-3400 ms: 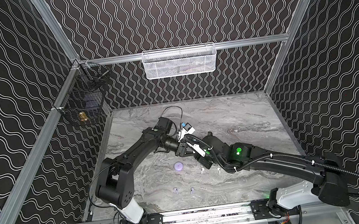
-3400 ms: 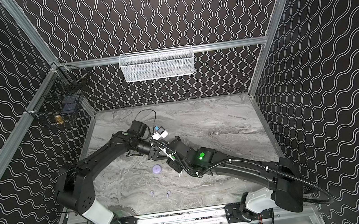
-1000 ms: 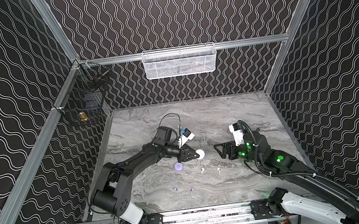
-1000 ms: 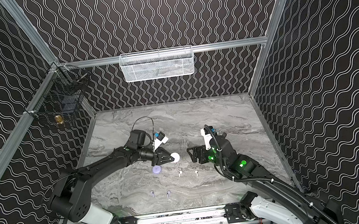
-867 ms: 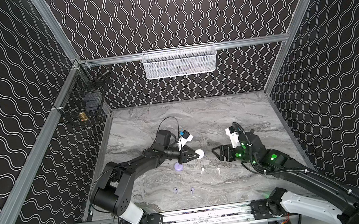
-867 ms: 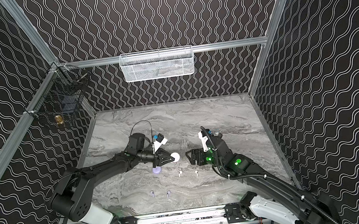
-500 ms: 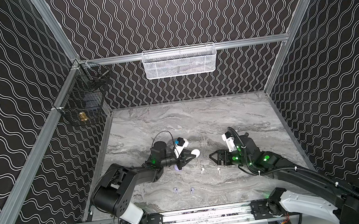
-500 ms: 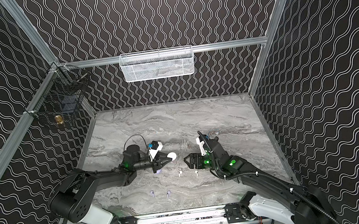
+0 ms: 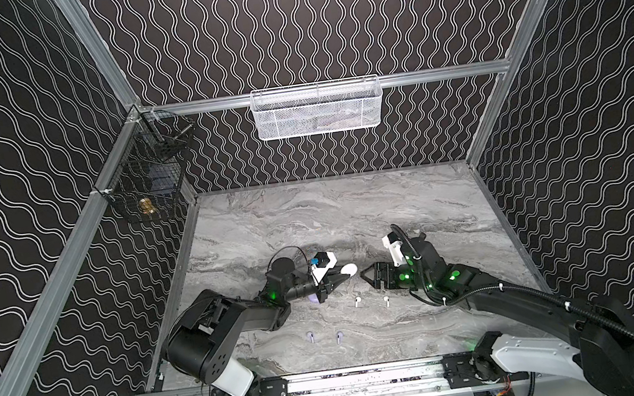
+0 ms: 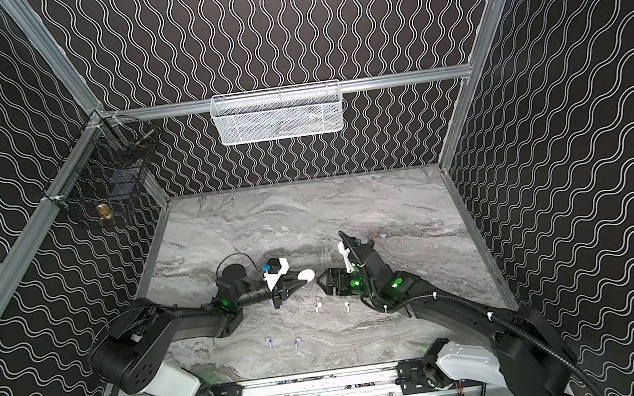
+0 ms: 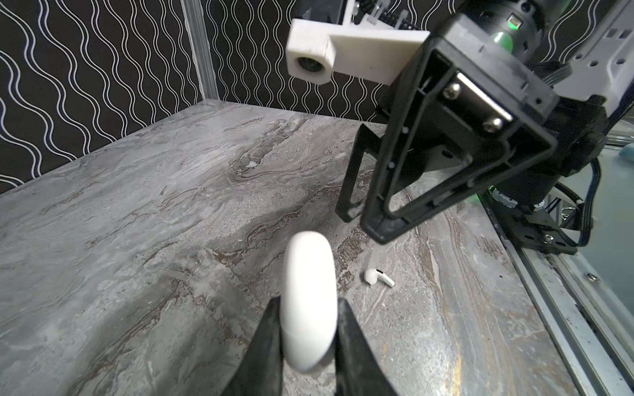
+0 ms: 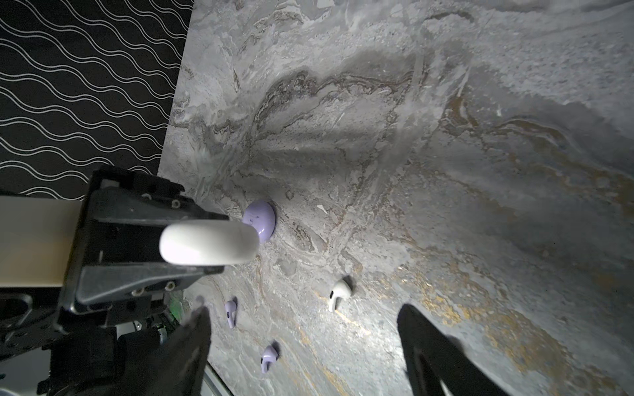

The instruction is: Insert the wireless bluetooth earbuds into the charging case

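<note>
Right now the left pincer (image 9: 338, 280) is clamping the white charging case (image 9: 349, 271) just left of the middle of a top view, seemingly clear of the table (image 9: 350, 211). Its jaws are pinching the case's flat faces, so the case is sticking out past the tips edge-on. The case's long axis is running along the pincer's reach, toward the right of the frame.

The right pincer (image 9: 367, 279) is facing it from the right, jaws standing wide and holding nothing, tips just beside the case's free end but not touching. That head-on line between free end and open jaws is what the coming move is turning on, I judge, whether that is prying the lid or taking the case over. No gap at the lid is showing in either wrist view, so the case is looking closed.

All four buds are lying loose on the table, none in a case. One white earbud (image 9: 357, 301) is resting just below the gap between the pincers. The second white earbud (image 9: 386, 301) is lying to its right, nearer the right pincer. Both stems seem to be pointing toward the lower edge of the frame, crosswise to the pincers' line.

A lavender earbud (image 9: 311, 336) and the other lavender earbud (image 9: 339, 336) are lying lower down. The lavender case (image 12: 259, 219) is sitting beneath the left pincer's wrist.
</note>
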{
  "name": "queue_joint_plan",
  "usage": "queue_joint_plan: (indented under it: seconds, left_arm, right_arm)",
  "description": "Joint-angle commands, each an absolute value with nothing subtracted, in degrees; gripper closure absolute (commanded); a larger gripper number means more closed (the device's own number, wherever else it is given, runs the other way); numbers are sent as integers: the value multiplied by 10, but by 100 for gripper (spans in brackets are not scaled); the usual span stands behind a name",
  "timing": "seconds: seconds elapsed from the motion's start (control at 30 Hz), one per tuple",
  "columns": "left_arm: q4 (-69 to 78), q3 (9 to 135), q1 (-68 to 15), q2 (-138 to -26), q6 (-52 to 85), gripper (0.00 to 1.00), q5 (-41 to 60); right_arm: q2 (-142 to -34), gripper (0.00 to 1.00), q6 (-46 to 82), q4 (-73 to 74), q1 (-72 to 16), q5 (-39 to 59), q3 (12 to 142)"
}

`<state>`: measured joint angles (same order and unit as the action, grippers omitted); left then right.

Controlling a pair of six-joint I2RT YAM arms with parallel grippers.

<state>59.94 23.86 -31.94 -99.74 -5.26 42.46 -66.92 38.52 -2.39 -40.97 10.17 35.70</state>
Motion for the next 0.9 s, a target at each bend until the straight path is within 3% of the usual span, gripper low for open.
queue_joint_plan:
  seconds: [0.0,0.87]
  left_arm:
    - [625,237,-322,-1000,-76,85,415]
    - [628,224,-343,-994,-111,85,405]
  right_arm:
    - [-679,14,390,5,-414,100,361]
    - [-716,14,384,-11,-432,58,391]
